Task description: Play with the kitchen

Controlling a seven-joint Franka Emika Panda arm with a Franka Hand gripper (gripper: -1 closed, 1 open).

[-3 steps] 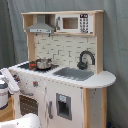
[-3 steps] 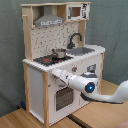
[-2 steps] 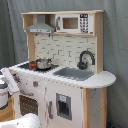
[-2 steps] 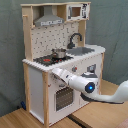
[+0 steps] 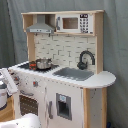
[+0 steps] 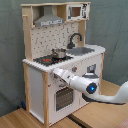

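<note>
White and light wood, the kitchen (image 6: 62, 60) stands upright before a grey curtain (image 5: 115, 45) in both exterior views. In the second exterior view, the gripper (image 6: 54, 73) reaches its front left corner, just above the oven door (image 6: 62, 97); whether it is open or grips anything cannot be told.

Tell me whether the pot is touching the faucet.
Apart. In the first exterior view the pot sits on the stovetop, with bare counter and part of the sink between it and the faucet.
</note>
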